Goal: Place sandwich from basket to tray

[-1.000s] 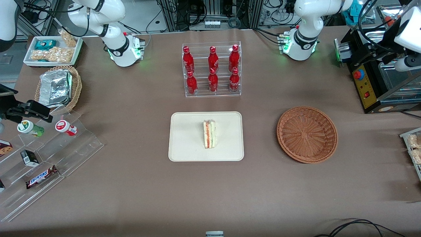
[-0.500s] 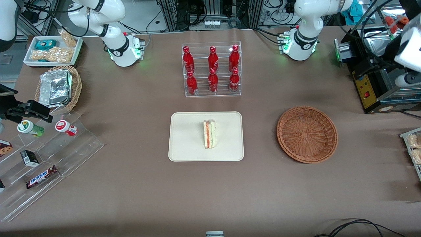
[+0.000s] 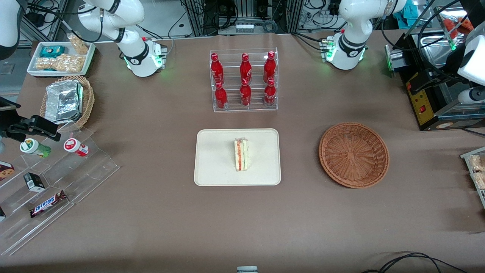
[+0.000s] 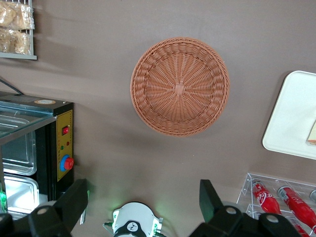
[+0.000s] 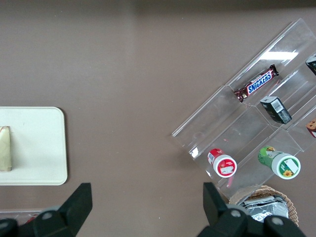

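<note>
The sandwich (image 3: 241,154) lies on the cream tray (image 3: 216,159), near its middle. The reddish-brown basket (image 3: 354,154) sits beside the tray toward the working arm's end and holds nothing. My left gripper (image 3: 424,82) hangs high above the table at the working arm's end, over the black machine, well apart from the basket and the tray. In the left wrist view the gripper (image 4: 143,195) is open and empty, with the basket (image 4: 179,85), a corner of the tray (image 4: 291,118) and an edge of the sandwich (image 4: 312,134) below.
A clear rack of red bottles (image 3: 244,79) stands farther from the front camera than the tray. A black machine with a red button (image 3: 420,98) stands near the gripper. A tan basket with a foil pack (image 3: 66,100) and a clear snack display (image 3: 57,178) lie toward the parked arm's end.
The left gripper has shifted a little, downward in the front view, over the black machine. The sandwich, tray and basket have not moved.
</note>
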You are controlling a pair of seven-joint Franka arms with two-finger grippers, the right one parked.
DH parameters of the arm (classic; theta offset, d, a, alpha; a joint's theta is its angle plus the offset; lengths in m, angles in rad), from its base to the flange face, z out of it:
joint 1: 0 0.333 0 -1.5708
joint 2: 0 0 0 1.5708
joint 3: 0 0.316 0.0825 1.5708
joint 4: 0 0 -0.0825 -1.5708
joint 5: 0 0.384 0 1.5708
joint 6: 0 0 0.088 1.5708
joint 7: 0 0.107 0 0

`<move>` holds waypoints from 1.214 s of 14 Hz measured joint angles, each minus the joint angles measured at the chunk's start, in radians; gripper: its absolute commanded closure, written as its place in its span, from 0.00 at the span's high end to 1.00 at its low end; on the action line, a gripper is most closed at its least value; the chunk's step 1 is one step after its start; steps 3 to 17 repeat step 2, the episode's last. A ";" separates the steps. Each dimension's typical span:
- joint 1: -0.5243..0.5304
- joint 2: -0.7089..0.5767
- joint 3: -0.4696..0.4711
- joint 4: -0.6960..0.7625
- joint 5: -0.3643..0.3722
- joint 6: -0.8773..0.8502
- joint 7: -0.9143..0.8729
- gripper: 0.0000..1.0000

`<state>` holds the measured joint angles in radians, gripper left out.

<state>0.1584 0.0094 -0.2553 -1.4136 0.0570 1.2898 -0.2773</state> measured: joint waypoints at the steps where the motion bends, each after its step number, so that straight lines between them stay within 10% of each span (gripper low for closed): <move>1: 0.000 0.000 0.000 0.002 0.000 0.000 0.000 1.00; 17: 0.000 0.001 0.000 0.002 0.000 0.000 0.000 1.00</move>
